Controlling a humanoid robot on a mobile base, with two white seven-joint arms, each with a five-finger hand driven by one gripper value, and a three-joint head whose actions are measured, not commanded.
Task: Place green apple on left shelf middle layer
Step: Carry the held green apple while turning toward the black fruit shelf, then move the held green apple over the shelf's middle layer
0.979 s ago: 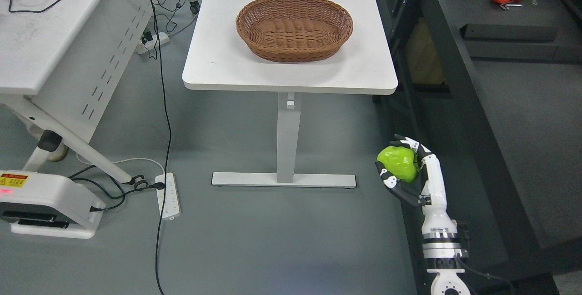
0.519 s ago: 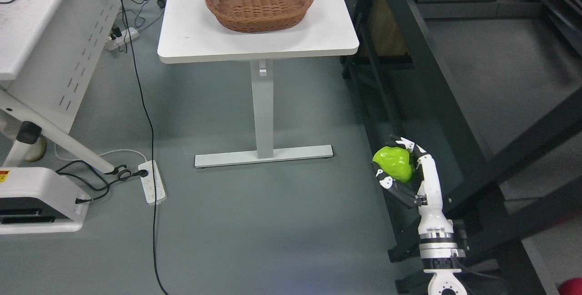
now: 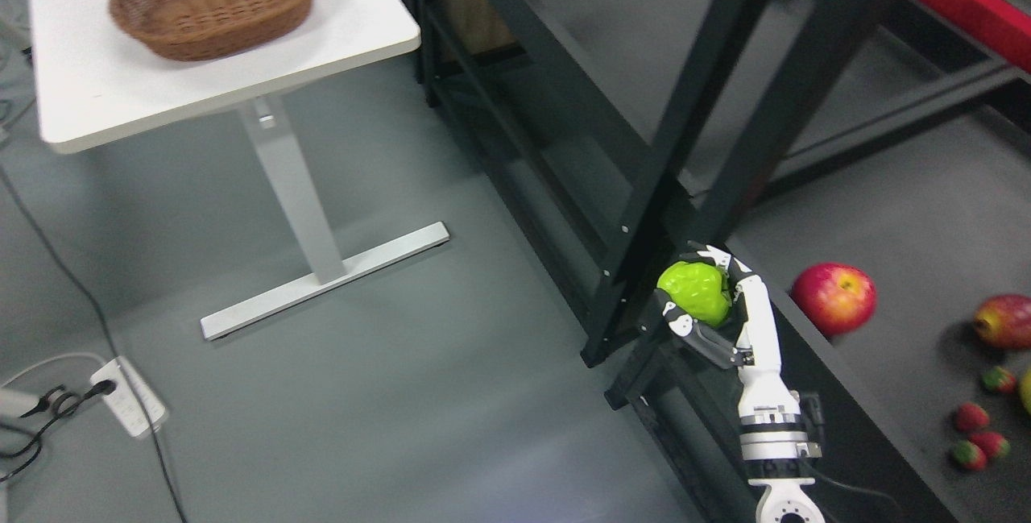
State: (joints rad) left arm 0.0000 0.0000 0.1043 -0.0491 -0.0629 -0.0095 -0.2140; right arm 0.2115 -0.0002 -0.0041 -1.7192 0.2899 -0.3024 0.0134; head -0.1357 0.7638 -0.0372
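Right hand (image 3: 709, 305) raised — fingers curled closed

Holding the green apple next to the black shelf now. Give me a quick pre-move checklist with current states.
1. Grasp: right hand closed around green apple: ok.
2. Apple clear of the black shelf frame: cannot tell, it overlaps the post in this view.
3. Shelf surface has free room right of the red apple: ok.
4. Which layer this surface is: cannot tell.
5. Strawberries clear of the hand: ok.
6. Left arm: not visible, cannot tell.
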